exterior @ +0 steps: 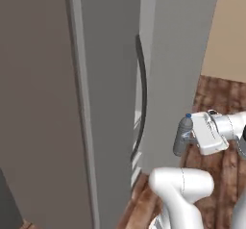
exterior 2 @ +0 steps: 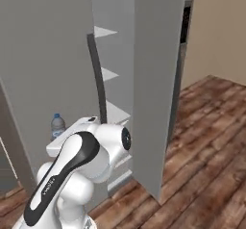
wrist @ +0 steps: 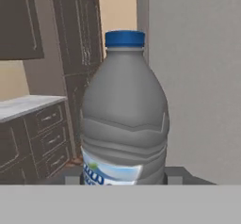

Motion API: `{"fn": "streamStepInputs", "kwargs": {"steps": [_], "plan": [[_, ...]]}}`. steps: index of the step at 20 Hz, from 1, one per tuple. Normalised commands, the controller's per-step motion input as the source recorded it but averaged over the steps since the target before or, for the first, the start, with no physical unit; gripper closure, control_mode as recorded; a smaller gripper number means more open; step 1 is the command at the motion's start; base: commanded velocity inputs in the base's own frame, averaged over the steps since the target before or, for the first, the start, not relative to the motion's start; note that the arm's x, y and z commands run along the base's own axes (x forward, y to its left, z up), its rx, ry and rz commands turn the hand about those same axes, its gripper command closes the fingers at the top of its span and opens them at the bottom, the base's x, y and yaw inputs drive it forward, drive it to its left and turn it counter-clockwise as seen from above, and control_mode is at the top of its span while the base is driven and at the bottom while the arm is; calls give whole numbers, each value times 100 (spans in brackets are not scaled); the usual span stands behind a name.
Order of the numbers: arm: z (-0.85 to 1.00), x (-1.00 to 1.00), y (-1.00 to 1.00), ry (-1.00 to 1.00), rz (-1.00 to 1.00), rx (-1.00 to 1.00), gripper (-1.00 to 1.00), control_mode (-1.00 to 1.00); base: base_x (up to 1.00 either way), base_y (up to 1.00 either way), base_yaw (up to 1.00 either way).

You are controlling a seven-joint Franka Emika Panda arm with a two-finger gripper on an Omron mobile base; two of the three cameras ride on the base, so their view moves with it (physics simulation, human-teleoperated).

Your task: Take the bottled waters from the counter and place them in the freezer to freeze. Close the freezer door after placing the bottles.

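Note:
A dark grey see-through bottled water [wrist: 124, 110] with a blue cap stands upright between my dark fingertips [wrist: 176, 176]. My gripper [exterior: 188, 139] is shut on this bottle [exterior: 183, 135], holding it by its lower body in the air above the wooden floor. It hangs just in front of the freezer [exterior: 113, 79]. The freezer door [exterior 2: 158, 79] stands swung open on the right, and pale shelves [exterior 2: 115, 112] show in the gap. The bottle's cap and shoulder [exterior 2: 57, 126] peek out behind my arm. The counter [wrist: 28, 104] lies far off to the left.
The other grey door [exterior 2: 43, 55], with a long dark vertical handle [exterior 2: 97, 74], stays shut left of the gap. Dark drawers [wrist: 47, 138] sit under the counter. Wooden floor [exterior 2: 206, 141] stretches open to the right, up to a beige wall [exterior 2: 216, 26].

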Motion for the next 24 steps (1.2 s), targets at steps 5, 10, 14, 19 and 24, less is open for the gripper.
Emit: {"fn": "streamStepInputs", "kwargs": {"steps": [5, 10, 14, 19, 24], "plan": [[0, 0, 0, 0, 0, 0, 100, 100, 0, -56, 68], [0, 0, 0, 0, 0, 0, 100, 100, 0, -63, 66], [0, 0, 0, 0, 0, 0, 100, 100, 0, -75, 60], [0, 0, 0, 0, 0, 0, 100, 100, -9, -85, 37], [0, 0, 0, 0, 0, 0, 100, 100, -6, -79, 13]]}}
